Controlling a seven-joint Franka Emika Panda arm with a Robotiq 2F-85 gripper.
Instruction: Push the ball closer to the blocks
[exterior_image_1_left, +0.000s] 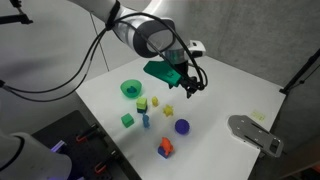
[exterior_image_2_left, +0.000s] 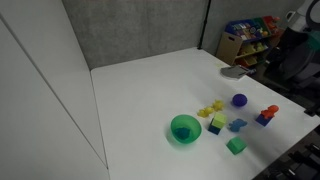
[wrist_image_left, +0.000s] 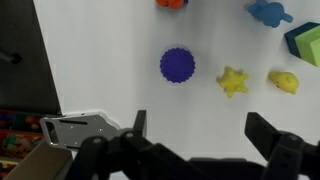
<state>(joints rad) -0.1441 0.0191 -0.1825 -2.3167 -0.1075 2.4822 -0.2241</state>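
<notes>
One ball (exterior_image_1_left: 182, 126): purple-blue and round, sitting by itself on the white counter (exterior_image_1_left: 230, 95), touching nothing.
Ball from my wrist (wrist_image_left: 177, 65): it lies ahead of me, over the gap between my fingers and nearer the finger on the picture's left.
Blocks (exterior_image_1_left: 146, 121): a loose scatter of yellow, green and blue pieces, all apart from the ball in both exterior views.
Nearest block: a yellow star (wrist_image_left: 233, 81), just beside the ball in the wrist view but not touching it; a second yellow piece (wrist_image_left: 283, 82) lies past the star.
Orange-and-blue piece (exterior_image_1_left: 165, 148): stands alone near the ball, away from the other blocks.
Green bowl (exterior_image_1_left: 131, 89): upright, on the far side of the blocks from the ball.
Claw (wrist_image_left: 200, 135): mine, spread wide and holding nothing; both dark fingers (wrist_image_left: 138, 125) show along the bottom of the wrist view.
Claw from outside (exterior_image_1_left: 188, 88): in an exterior view it hangs over the counter, apart from the ball and from the blocks.
Grey metal object (exterior_image_1_left: 255, 133): lies at the counter's edge, well apart from the ball; I cannot tell what it is.
</notes>
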